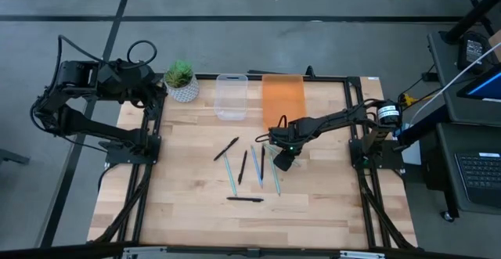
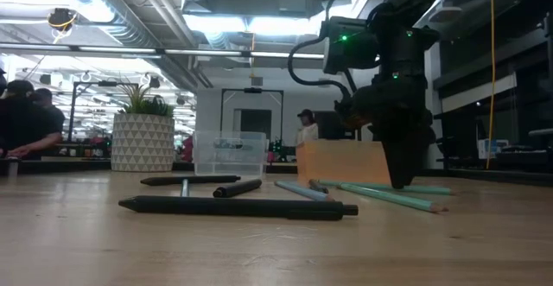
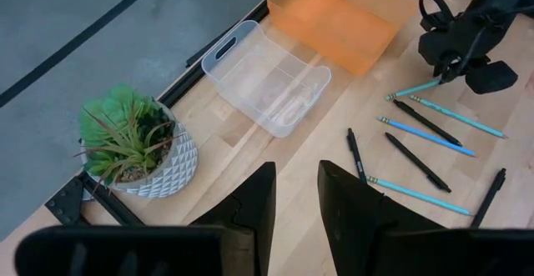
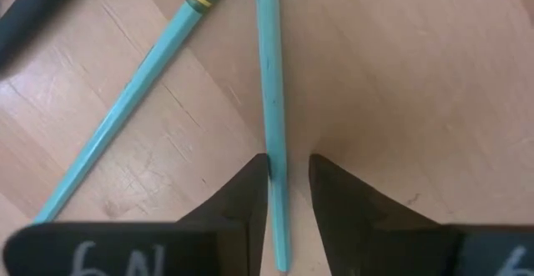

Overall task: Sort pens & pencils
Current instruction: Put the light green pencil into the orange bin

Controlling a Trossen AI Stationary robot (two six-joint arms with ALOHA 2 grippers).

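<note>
Black pens [image 1: 243, 167] and pale teal pencils [image 1: 229, 173] lie flat and scattered on the wooden table [image 1: 180, 204], mid-table. My right gripper [image 1: 283, 163] is down at the table among them, pointing down and open. In the right wrist view one teal pencil [image 4: 269, 76] runs lengthwise through the gap between its fingers [image 4: 288, 184], and a second teal pencil [image 4: 133, 92] lies beside it. In the low view the right gripper [image 2: 399, 178] stands over teal pencils [image 2: 389, 197]. My left gripper [image 3: 296, 205] waits open at the far left corner, holding nothing. My right gripper comes from above with its fingers along the teal pencil. The inner edge of one finger [image 4: 254, 184] lies against the pencil's side [image 4: 273, 168]; a narrow gap shows between the pencil and the other finger [image 4: 334, 197]. The pencil lies flat on the table.
A clear plastic bin [image 1: 231, 96] and an orange bin [image 1: 282, 98] stand side by side at the far edge. A potted plant [image 1: 181, 80] sits at the far left corner. A black pen [image 2: 238, 206] lies nearest the near edge. People show in the room beyond.
</note>
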